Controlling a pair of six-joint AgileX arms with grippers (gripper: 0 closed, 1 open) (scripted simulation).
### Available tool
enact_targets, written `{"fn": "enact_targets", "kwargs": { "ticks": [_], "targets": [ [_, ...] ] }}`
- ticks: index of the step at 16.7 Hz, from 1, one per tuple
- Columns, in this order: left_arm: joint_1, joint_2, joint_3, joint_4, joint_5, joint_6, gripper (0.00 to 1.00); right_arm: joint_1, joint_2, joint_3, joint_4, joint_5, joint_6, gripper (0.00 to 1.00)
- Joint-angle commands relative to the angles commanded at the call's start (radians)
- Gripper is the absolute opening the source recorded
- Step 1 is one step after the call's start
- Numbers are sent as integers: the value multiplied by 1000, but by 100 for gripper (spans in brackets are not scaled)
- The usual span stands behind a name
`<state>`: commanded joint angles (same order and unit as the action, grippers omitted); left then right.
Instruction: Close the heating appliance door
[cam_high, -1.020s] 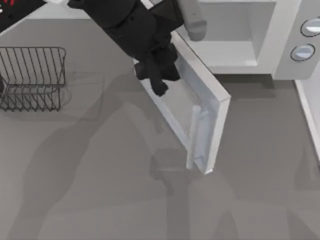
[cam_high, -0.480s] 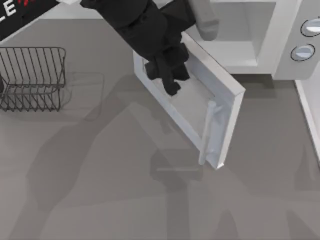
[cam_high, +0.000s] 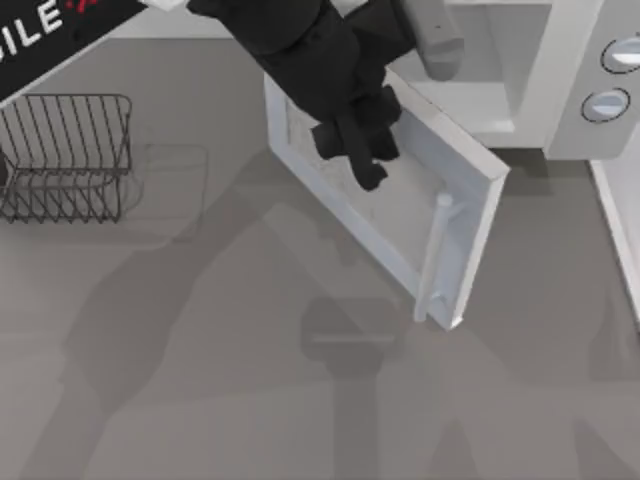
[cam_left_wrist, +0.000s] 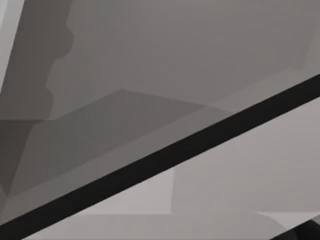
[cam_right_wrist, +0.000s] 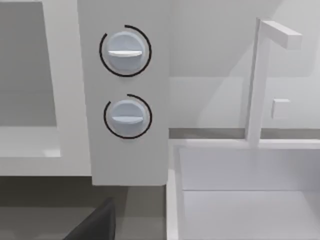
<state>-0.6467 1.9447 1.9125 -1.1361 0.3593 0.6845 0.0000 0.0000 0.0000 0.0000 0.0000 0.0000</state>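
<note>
Microwave door (cam_high: 400, 205) hangs half-open, swung out from microwave (cam_high: 520, 70) at bench (cam_high: 200, 380) rear right. Left pincer (cam_high: 362, 150) presses on window face; can't tell if fingers apart or together. Mid-push step; next likely keep sweeping toward cavity. Wire rack (cam_high: 65, 155) far left.

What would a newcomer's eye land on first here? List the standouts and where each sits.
First, the white door swung out over the middle of the table, with the black left gripper on its window side. Behind it, at the top right, the heating appliance stands open, its two round knobs on the side panel. A dark wire rack sits at the table's left edge.
</note>
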Motion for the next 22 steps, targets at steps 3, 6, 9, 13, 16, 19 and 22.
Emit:
{"fn": "enact_targets", "kwargs": {
  "ticks": [3, 6, 9, 13, 16, 19, 22],
  "targets": [
    [-15, 18, -3, -17, 7, -1, 0, 0, 0, 0, 0, 0, 0, 100],
    [-38, 53, -1, -45, 14, -14, 0, 0, 0, 0, 0, 0, 0, 100],
    [-49, 66, 22, -47, 6, -31, 0, 0, 0, 0, 0, 0, 0, 100],
    [-40, 50, 68, -6, -15, -39, 0, 0, 0, 0, 0, 0, 0, 100],
    [-42, 51, 66, -7, -14, -38, 0, 0, 0, 0, 0, 0, 0, 100],
    [-59, 68, 65, -28, -5, -39, 0, 0, 0, 0, 0, 0, 0, 100],
    [-82, 107, 77, -57, 1, -52, 0, 0, 0, 0, 0, 0, 0, 100]
  ]
}}
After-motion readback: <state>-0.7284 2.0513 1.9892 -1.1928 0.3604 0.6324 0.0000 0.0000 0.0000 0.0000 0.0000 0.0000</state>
